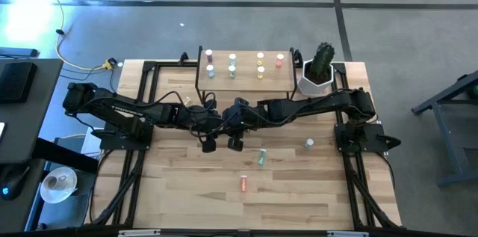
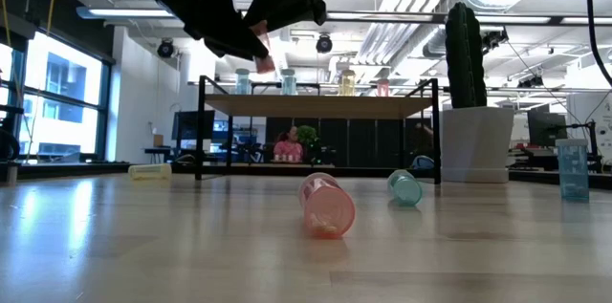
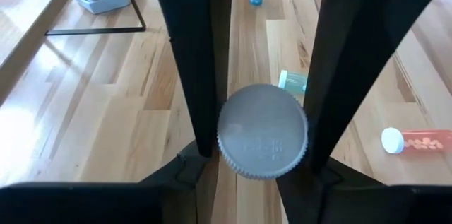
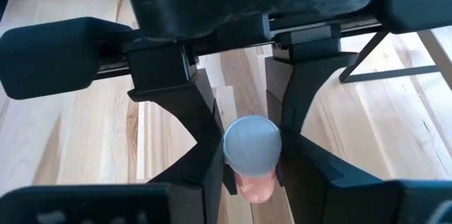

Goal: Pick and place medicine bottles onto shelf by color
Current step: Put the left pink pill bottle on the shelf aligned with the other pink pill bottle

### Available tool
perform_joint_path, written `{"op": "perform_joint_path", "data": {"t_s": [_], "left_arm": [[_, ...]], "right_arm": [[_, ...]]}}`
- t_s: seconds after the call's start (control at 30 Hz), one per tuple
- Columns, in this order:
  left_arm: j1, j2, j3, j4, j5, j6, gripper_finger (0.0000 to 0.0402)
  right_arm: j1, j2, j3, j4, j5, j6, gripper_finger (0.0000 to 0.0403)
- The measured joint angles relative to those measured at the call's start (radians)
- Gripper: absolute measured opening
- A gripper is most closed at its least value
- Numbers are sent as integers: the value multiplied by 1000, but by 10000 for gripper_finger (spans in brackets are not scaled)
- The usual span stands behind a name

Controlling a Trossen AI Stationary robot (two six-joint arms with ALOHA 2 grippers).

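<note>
Right wrist view: the right gripper (image 4: 252, 155) and left gripper (image 3: 260, 139) meet mid-table, both clamped on one pink bottle (image 4: 255, 181), held in the air just before the shelf (image 1: 245, 80). More bottles (image 1: 261, 157) lie nearer.

Two matte black articulated arms, each built of slim segments joined by bulkier rounded joint housings and mounted on a black base block. Loose black cables loop along the segments and bunch near the wrists. Left pincer (image 1: 210, 145) and right pincer (image 1: 234, 143): each ends in two flat black fingers (image 3: 191, 61), broad and smooth-faced, running on a dark horizontal rail beneath a blocky wrist housing with stepped, angular brackets
</note>
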Motion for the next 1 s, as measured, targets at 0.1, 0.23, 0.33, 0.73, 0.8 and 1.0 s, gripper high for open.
{"op": "perform_joint_path", "data": {"t_s": [0.1,0.23,0.33,0.73,0.8,1.0], "left_arm": [[0,0,0,0,-3,0,129],[1,0,0,0,-5,0,155],[1,0,0,5,-7,0,176],[5,-4,0,13,-10,6,196],[11,-17,1,14,-9,26,196],[44,-58,1,13,-7,44,196]], "right_arm": [[0,0,0,-2,0,0,106],[0,0,0,-10,12,-6,105],[0,-9,0,-24,12,-25,105],[-4,-126,0,-32,85,-66,104],[-4,-152,0,-42,120,-85,104],[-4,-238,0,-106,271,-139,104]]}}
